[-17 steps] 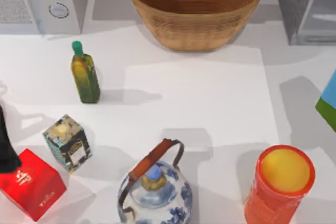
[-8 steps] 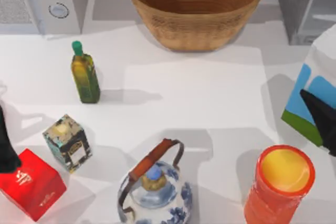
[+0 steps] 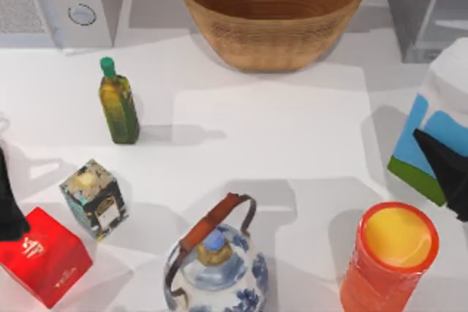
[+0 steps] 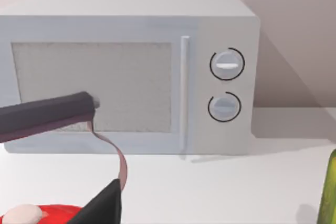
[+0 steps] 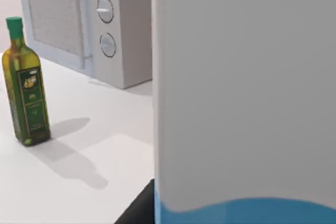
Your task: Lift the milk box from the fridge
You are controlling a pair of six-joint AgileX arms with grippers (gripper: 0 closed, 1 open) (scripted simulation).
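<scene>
Milk carton (image 3: 437, 133) tilted at the table's right edge, pinched by right gripper (image 3: 446, 173), fridge (image 3: 428, 5) behind, left gripper (image 4: 79, 156) spread open near red box (image 3: 40, 253)

The right end effector (image 3: 447, 173) sits at the worktop's right edge, above the orange cup (image 3: 391, 257), its dark finger pressed against the milk box (image 3: 439, 118). The left end effector (image 3: 9, 202) rests parked beside the red box (image 3: 40, 257)
</scene>
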